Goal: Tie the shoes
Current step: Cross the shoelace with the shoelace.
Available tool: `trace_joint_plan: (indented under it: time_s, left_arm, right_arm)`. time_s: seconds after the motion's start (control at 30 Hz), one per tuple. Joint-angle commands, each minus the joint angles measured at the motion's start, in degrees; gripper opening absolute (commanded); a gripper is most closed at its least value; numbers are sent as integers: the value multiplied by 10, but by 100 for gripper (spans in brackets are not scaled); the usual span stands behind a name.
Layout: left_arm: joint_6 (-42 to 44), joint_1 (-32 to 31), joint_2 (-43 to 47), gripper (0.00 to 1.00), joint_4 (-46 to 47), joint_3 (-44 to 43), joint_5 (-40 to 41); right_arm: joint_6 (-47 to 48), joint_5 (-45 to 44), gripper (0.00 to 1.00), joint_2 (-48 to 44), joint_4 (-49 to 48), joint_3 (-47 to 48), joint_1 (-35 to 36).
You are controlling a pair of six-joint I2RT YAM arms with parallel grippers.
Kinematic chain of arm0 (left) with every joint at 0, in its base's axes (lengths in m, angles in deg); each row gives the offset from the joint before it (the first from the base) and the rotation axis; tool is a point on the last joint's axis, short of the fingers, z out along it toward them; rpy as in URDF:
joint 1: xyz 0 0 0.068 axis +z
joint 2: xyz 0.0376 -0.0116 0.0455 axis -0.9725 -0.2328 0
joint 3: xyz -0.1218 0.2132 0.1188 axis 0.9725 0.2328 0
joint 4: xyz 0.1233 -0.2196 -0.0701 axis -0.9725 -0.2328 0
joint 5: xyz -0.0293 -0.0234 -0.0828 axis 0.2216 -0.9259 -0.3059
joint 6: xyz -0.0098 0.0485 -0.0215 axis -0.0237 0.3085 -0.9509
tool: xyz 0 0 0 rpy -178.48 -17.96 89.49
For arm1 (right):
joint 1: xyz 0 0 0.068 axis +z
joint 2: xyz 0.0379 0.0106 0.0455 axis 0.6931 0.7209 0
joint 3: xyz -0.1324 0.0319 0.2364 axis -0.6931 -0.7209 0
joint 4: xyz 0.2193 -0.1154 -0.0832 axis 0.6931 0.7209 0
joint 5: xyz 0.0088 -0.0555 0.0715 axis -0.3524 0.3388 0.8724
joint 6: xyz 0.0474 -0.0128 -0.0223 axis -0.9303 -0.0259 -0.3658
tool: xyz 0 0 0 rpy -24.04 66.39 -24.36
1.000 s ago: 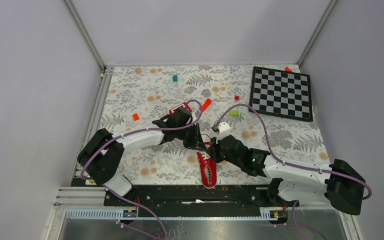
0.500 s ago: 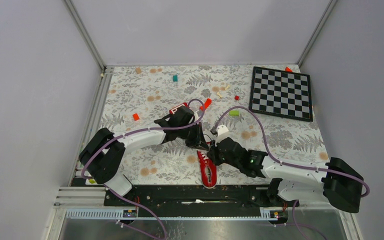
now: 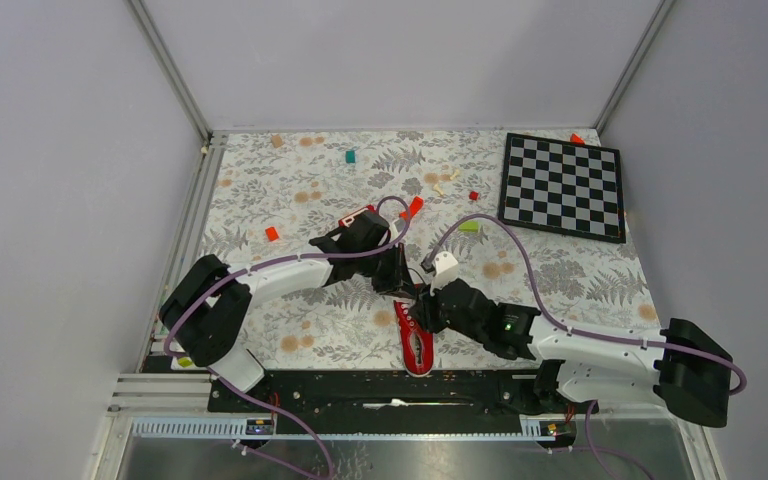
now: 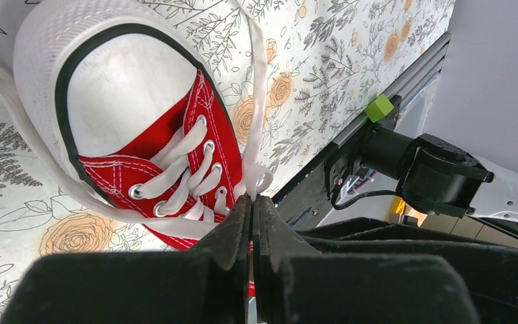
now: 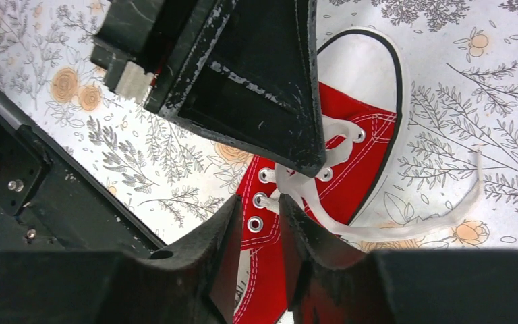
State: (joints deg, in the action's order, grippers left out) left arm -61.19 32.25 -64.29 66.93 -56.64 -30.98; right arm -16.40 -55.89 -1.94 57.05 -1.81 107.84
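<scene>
The red sneaker (image 3: pixel 417 348) lay by the table's (image 3: pixel 290 190) near edge, between both arms. The left gripper (image 4: pixel 251 202) was pinched tight on a lace (image 4: pixel 258 88), seemingly to draw it taut. The right gripper (image 5: pixel 262 210) hovered over the eyelets (image 5: pixel 255 201), jaws narrowly parted. Whether it held any lace could not be told.

Plain grey walls (image 3: pixel 400 60), floral-patterned table (image 3: pixel 260 195)

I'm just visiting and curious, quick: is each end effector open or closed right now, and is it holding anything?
Left end effector: closed, pinching the white lace of the red sneaker.
Right end effector: slightly open, nothing clearly gripped.
</scene>
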Motion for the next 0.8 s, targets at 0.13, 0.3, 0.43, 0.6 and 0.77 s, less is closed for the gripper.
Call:
trace_joint_plan:
  time_s: [0.13,0.3,0.43,0.6,0.77]
  left_arm:
    - [4,-2,5,0,8,-18,8]
    - [5,-2,12,0,8,-13,9]
    - [6,-2,14,0,7,-12,10]
    - [7,-2,11,0,7,-11,7]
    - [7,-3,11,0,8,-10,7]
  right_arm:
    - [24,-43,40,24,5,19,7]
    - [36,-53,35,52,4,34,7]
    - [38,-64,14,47,-6,29,7]
    - [28,-80,4,34,-7,14,7]
    - [20,-86,0,38,-3,10,6]
